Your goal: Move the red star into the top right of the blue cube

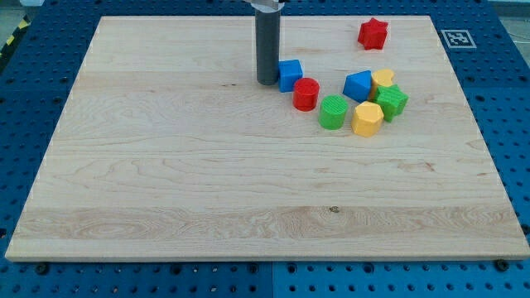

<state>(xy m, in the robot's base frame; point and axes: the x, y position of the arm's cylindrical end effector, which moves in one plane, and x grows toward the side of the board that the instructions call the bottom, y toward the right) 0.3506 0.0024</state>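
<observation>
The red star [373, 33] lies near the view's top right of the wooden board [166, 182]. The blue cube [290, 74] sits right of centre in the upper part of the board. My tip [267, 82] stands just left of the blue cube, touching or almost touching its left side. The red star is well to the right of and above the blue cube, apart from it.
A red cylinder [305, 94] sits just below-right of the blue cube. Further right is a cluster: a green cylinder [334, 112], a yellow hexagonal block [367, 119], a second blue block [358, 85], a yellow block [383, 80] and a green star [392, 101].
</observation>
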